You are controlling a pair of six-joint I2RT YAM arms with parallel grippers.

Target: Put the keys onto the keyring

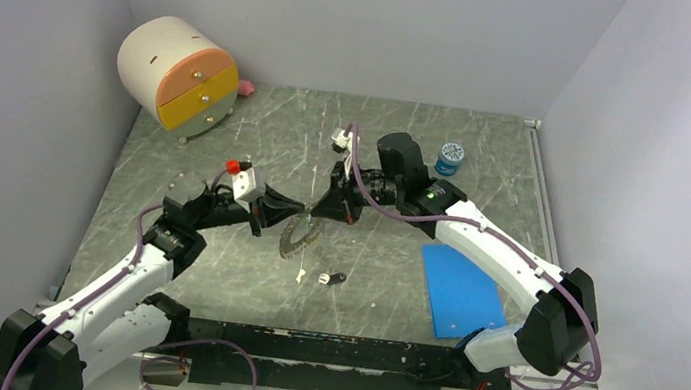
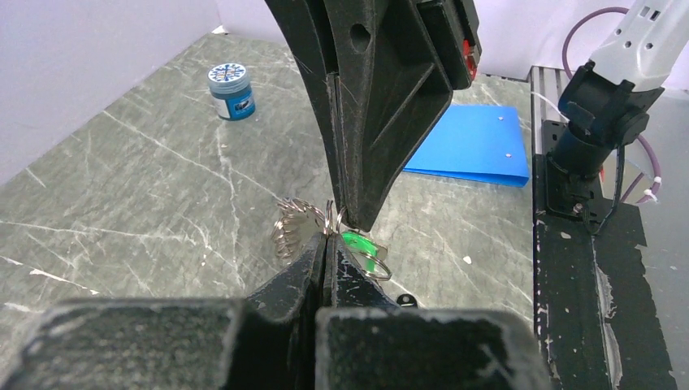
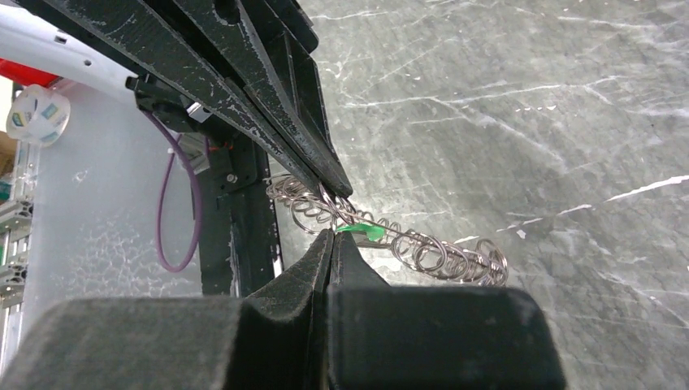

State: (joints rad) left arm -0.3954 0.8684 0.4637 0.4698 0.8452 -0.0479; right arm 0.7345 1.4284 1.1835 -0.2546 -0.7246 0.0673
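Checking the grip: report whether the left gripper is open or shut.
Shut: left gripper fingers meet without a gap, pinching the keyring.

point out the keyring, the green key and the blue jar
keyring [image 3: 455, 256]: right wrist view, on the looped rim at its right end
green key [image 2: 357, 242]: left wrist view, on its green head
blue jar [image 2: 228, 75]: left wrist view, on its patterned lid

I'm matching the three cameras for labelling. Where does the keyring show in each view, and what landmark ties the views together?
Top external: keyring mid-picture, just below where the left gripper and right gripper meet.
Left wrist: centre, just left of the left gripper's tip, beside the green key.
Right wrist: centre to right, a run of loops trailing from the tips.
Shared landmark: the two shut grippers meeting tip to tip.
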